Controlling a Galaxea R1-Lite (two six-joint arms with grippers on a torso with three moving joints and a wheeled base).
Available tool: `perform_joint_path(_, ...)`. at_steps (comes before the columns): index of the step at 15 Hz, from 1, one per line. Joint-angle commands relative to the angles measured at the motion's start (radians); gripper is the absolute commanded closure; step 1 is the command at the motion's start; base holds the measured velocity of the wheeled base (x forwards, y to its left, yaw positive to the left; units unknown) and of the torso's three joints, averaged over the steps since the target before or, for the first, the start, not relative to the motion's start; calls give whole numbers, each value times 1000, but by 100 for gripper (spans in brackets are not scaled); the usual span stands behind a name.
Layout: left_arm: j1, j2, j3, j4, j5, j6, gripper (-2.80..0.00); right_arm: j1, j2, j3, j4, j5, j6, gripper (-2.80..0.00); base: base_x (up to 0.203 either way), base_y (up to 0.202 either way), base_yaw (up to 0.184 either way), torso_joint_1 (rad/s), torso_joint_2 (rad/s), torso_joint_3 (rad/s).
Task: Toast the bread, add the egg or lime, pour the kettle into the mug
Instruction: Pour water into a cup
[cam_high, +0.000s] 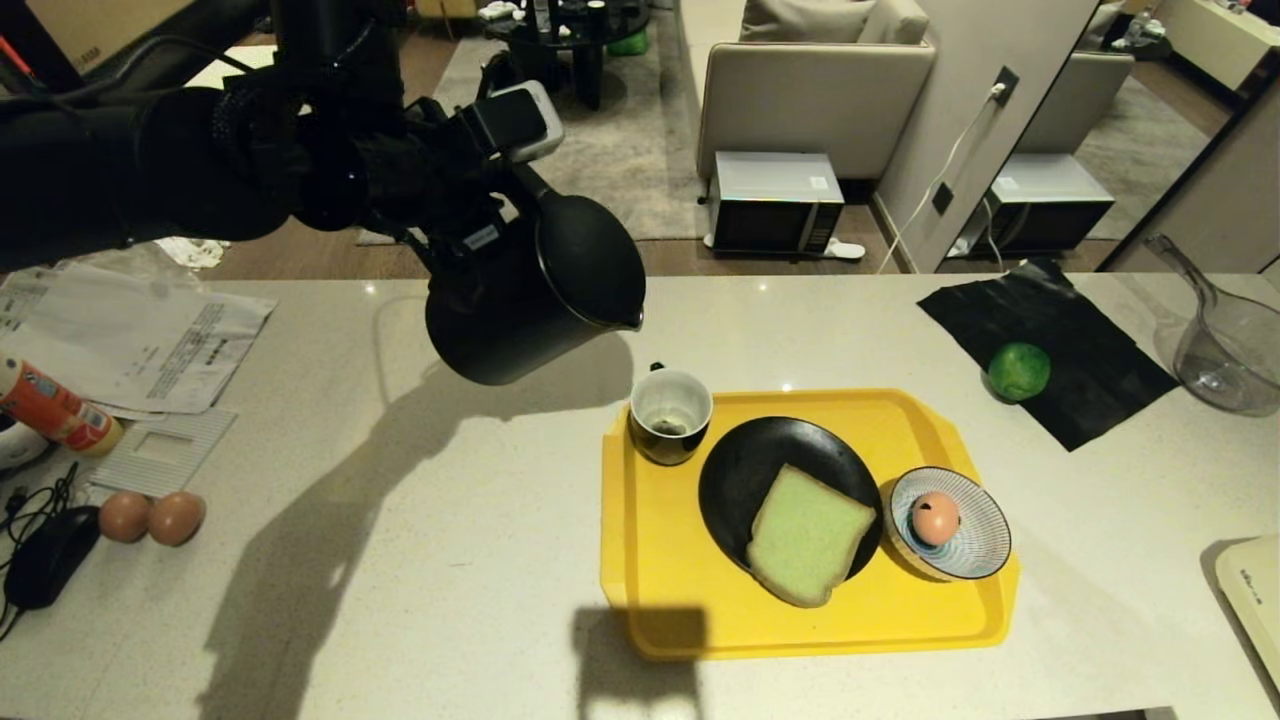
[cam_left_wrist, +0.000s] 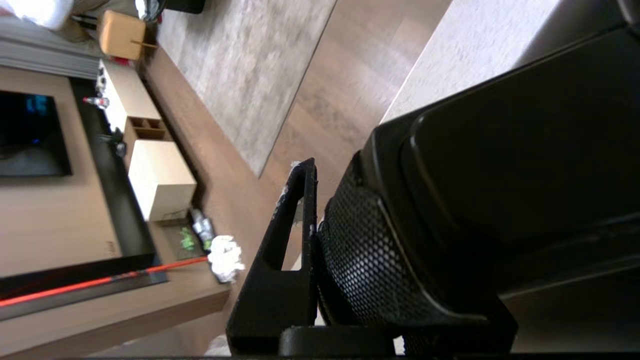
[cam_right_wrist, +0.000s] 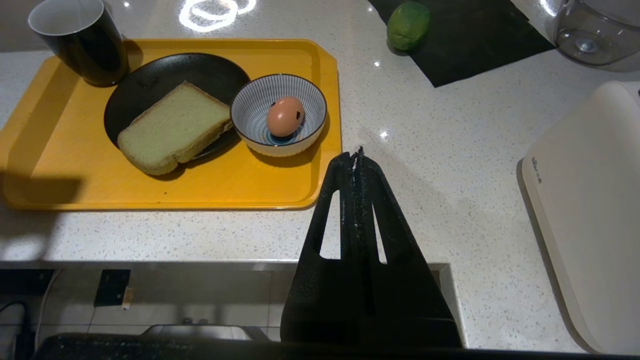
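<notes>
One risk: left gripper (cam_high: 500, 215), fingers clamped on handle of tall matte-black kettle (cam_high: 535, 300), spout at 11 o'clock of glossy black mug (cam_high: 670, 415) w/ white inside, may spill short; right gripper (cam_right_wrist: 356, 155) shut, empty.

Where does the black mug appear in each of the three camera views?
Head view: the mug stands at the yellow tray's far left corner, under the tilted kettle's spout.
Left wrist view: the mug is not in it.
Right wrist view: the mug is at the upper left, on the tray's corner.
Shared landmark: the black plate beside the mug.
</notes>
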Motion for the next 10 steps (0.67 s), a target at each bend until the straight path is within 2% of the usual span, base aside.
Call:
perform_joint_path(1, 10, 32, 0, -6, 8, 84, 0, 0, 2, 26, -1, 0, 2, 0, 0, 0, 0, 0, 0, 0)
perform_joint_path(5, 19, 102, -8, -72, 35, 174, 0, 0, 2, 26, -1, 0, 2, 0, 0, 0, 0, 0, 0, 0)
perform_joint_path(7, 14, 128, -22, -102, 84, 254, 0, 0, 2, 26, -1, 0, 2, 0, 0, 0, 0, 0, 0, 0)
perform_joint_path(10, -18, 170, -23, -207, 110, 264, 0, 0, 2, 26, -1, 0, 1, 0, 0, 0, 0, 0, 0, 0)
